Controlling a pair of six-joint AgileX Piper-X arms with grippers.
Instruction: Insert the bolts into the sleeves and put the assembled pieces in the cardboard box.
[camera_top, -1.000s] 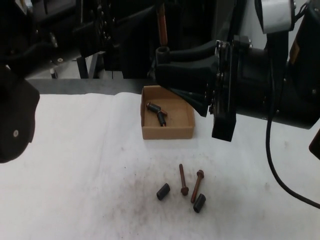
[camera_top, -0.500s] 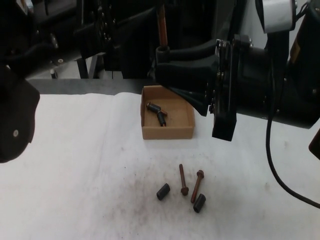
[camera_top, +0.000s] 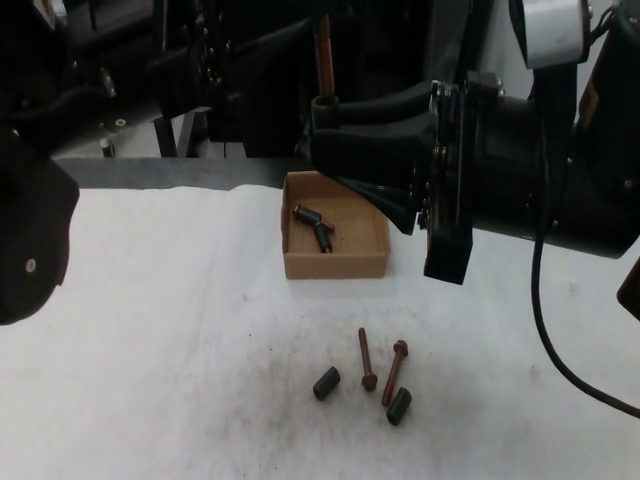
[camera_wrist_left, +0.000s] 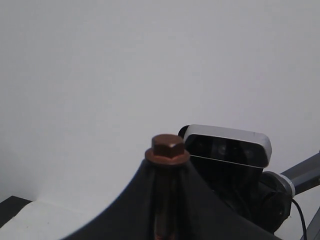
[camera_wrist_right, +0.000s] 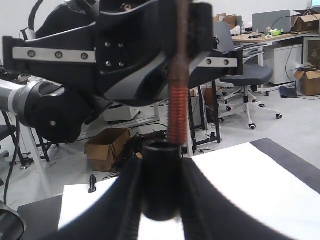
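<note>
My right gripper (camera_wrist_right: 161, 186) is shut on a black sleeve (camera_wrist_right: 161, 180), held upright in the air above the cardboard box (camera_top: 334, 266). A copper bolt (camera_wrist_right: 177, 102) hangs thread-down over it, with its tip at the sleeve's mouth. My left gripper (camera_wrist_left: 167, 172) is shut on that bolt, whose hex head (camera_wrist_left: 167, 148) sticks out past the fingers. In the high view the bolt (camera_top: 323, 50) stands above the sleeve (camera_top: 326, 101). Two more bolts (camera_top: 366, 358) (camera_top: 394, 371) and two sleeves (camera_top: 326, 382) (camera_top: 399, 405) lie on the white cloth.
Two dark assembled pieces (camera_top: 313, 225) lie inside the box. The right arm's black body (camera_top: 500, 160) hangs over the bench's right side. The bench's far edge (camera_top: 180, 172) runs behind the box. Bare white cloth (camera_top: 150, 330) spreads out on the left.
</note>
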